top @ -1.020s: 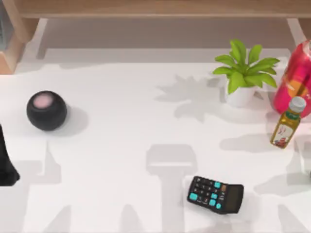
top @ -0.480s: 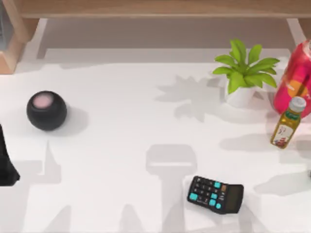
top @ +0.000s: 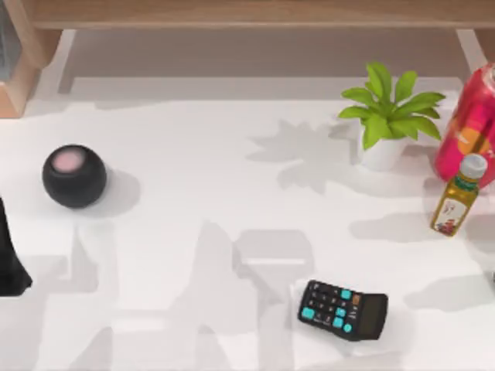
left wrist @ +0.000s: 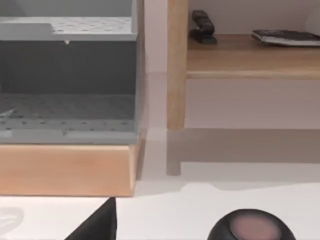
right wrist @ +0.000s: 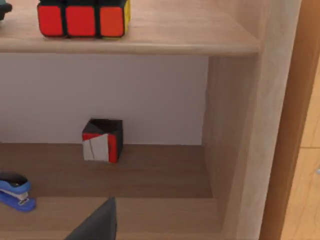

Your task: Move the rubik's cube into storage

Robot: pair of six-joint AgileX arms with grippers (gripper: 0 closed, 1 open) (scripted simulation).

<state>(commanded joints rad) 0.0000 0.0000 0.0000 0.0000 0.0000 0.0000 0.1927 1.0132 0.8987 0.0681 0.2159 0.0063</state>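
Observation:
The rubik's cube point(right wrist: 82, 19), with red and orange squares facing me and a yellow side, rests on the upper wooden shelf point(right wrist: 190, 42) in the right wrist view. Nothing holds or touches it. A dark part of my right gripper point(right wrist: 97, 225) shows well below it, in front of the lower shelf. My left gripper point(left wrist: 97, 227) appears as a dark wedge in front of a wooden cabinet base, and the left arm point(top: 9, 259) stands at the table's left edge in the top view.
On the white table are a black round speaker point(top: 74, 176), a calculator point(top: 343, 310), a potted plant point(top: 387, 116), an oil bottle point(top: 458, 195) and a red can point(top: 472, 127). The lower shelf holds a small black-red-white cube point(right wrist: 102, 140) and a blue stapler point(right wrist: 15, 192). A grey drawer unit point(left wrist: 67, 75) sits at the left.
The objects on the table have not moved. The shadows along the table's front have shifted, and a broad one now lies across the lower middle.

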